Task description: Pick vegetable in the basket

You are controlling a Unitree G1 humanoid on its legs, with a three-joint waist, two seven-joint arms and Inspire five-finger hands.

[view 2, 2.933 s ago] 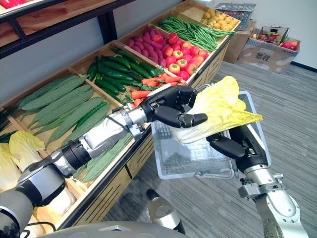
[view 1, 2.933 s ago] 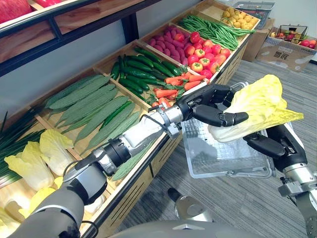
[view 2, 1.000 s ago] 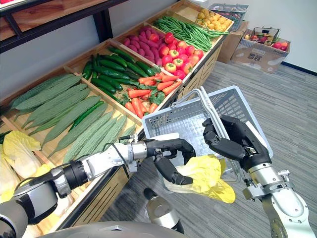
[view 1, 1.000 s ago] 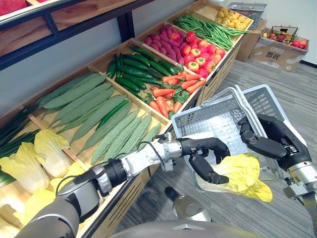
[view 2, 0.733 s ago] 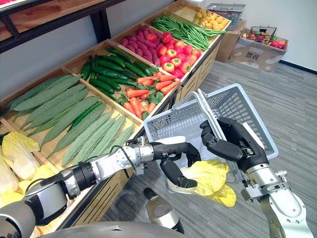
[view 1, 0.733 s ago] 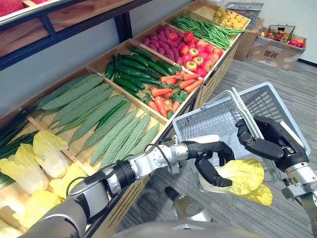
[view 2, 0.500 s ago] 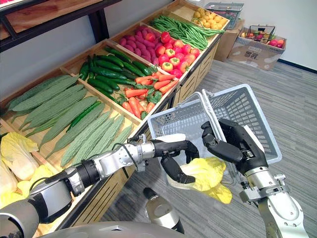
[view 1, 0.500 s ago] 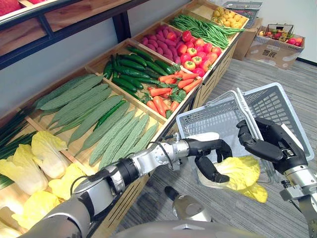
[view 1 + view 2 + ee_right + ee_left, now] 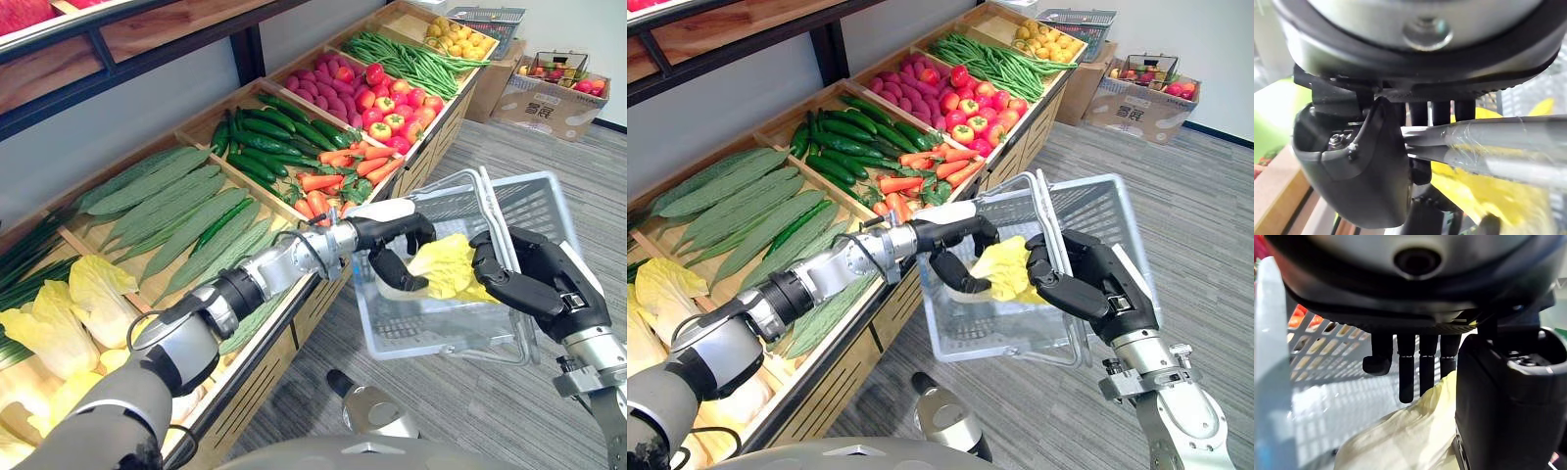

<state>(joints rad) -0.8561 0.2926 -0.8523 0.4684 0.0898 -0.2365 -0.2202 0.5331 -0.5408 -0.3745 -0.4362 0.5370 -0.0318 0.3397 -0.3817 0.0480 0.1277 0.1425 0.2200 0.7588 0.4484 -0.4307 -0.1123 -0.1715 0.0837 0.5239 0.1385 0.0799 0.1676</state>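
My left robot hand [image 9: 390, 238] reaches inside the basket [image 9: 431, 328], a grey plastic crate with open lattice walls. Its fingers and thumb curl round a crinkled, pale yellow head of Chinese cabbage. The wrist view is crowded, so I record this grip as apparently closed, not certain. The cabbage sits within the basket, between my two hands. My right robot hand [image 9: 537, 286] is clenched round the basket's smooth grey bar handle [image 9: 1508, 131], holding the basket tilted. Tapered orange carrots [image 9: 323, 182] lie just behind my left wrist.
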